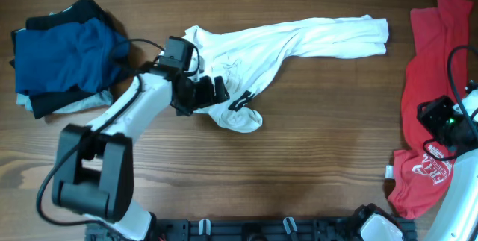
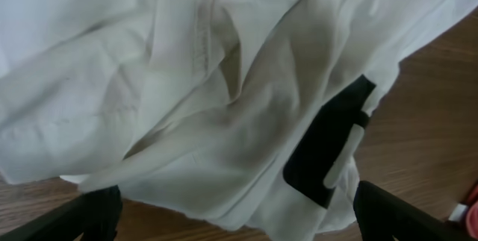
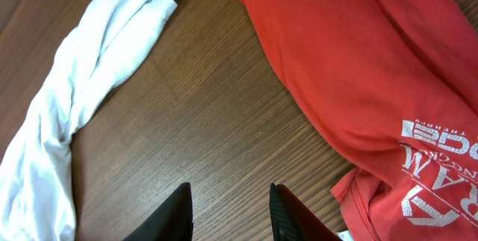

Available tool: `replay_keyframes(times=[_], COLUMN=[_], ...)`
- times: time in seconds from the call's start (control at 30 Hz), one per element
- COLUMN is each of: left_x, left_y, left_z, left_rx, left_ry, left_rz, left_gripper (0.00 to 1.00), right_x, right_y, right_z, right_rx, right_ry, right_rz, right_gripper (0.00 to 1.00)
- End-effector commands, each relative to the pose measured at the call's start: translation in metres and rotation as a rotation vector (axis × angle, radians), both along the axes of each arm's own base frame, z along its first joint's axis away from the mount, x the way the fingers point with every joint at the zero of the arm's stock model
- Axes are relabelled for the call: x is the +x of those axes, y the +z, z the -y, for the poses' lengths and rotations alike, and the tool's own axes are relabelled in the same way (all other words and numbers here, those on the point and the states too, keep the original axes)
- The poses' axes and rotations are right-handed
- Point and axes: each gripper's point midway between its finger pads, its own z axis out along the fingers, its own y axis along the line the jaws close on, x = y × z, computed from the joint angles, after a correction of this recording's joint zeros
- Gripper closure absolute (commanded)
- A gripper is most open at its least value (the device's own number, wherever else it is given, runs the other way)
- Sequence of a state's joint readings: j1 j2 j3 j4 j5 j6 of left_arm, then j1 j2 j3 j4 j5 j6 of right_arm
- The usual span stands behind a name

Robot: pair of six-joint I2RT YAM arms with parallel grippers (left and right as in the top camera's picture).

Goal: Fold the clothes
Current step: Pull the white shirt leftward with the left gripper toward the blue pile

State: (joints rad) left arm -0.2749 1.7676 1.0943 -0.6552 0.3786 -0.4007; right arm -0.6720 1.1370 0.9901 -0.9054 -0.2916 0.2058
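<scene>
hands both spread: left hand (image 1: 213, 92) over bunched white shirt (image 1: 299, 38), right hand (image 3: 228, 215) above table (image 3: 209, 121) beside red shirt (image 3: 358, 54).

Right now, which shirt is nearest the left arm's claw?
The crumpled white T-shirt mid-table: the left gripper sits over its bunched end. The red T-shirt lies at the right edge, the blue garment is folded far left.

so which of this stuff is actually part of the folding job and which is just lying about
Part of the job:
crumpled white cotton T-shirt with black print, at the open left gripper
red T-shirt with white lettering
folded pile of blue, black and pale garments

Just there:
brown wooden table
black rail along its near edge
</scene>
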Motion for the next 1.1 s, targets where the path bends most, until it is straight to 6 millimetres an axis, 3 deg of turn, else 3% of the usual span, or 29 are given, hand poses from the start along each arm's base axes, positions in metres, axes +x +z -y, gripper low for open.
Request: replay_keyframes(times=[0.0, 0.07, 0.13, 0.2, 0.27, 0.3, 0.5, 0.63, 0.73, 0.87, 0.97, 1.07], left_x=[-0.001, -0.001, -0.001, -0.001, -0.001, -0.001, 0.003, 0.009, 0.018, 0.029, 0.027, 0.025], left_y=[-0.014, -0.018, -0.019, -0.018, -0.015, -0.013, 0.019, 0.061, 0.100, 0.156, 0.176, 0.182], left_z=[-0.004, -0.004, -0.004, -0.004, 0.000, 0.001, 0.005, -0.002, -0.030, -0.089, -0.115, -0.123], left_rx=[0.033, 0.035, 0.036, 0.031, 0.010, -0.001, -0.040, -0.057, -0.042, -0.017, -0.009, -0.009], left_ry=[0.033, 0.032, 0.032, 0.032, 0.027, 0.025, 0.015, 0.009, 0.087, 0.252, 0.325, 0.347], left_rz=[-0.028, -0.035, -0.039, -0.035, -0.035, -0.034, 0.044, 0.175, 0.297, 0.481, 0.538, 0.552], left_gripper=[0.00, 0.01, 0.14, 0.44, 0.86, 0.96, 0.96, 0.96, 0.96, 0.96, 0.96, 0.96], right_x=[0.003, 0.003, 0.003, 0.003, 0.003, 0.003, 0.003, 0.003, 0.003, 0.004, 0.004, 0.004], right_y=[0.005, 0.005, 0.005, 0.005, 0.005, 0.005, 0.005, 0.006, 0.006, 0.006, 0.006, 0.006], right_z=[-0.002, -0.002, -0.002, -0.002, -0.002, -0.002, -0.002, -0.002, -0.002, -0.002, -0.002, -0.002], right_rx=[-0.010, -0.011, -0.010, -0.011, -0.011, -0.011, -0.012, -0.013, -0.013, -0.014, -0.014, -0.014], right_ry=[0.028, 0.029, 0.028, 0.029, 0.029, 0.029, 0.028, 0.028, 0.029, 0.029, 0.029, 0.029], right_rz=[0.016, 0.016, 0.016, 0.016, 0.016, 0.016, 0.018, 0.019, 0.019, 0.019, 0.019, 0.019], right_gripper=[0.66, 0.66, 0.66, 0.66, 0.66, 0.66, 0.66, 0.66, 0.66, 0.66, 0.66, 0.66])
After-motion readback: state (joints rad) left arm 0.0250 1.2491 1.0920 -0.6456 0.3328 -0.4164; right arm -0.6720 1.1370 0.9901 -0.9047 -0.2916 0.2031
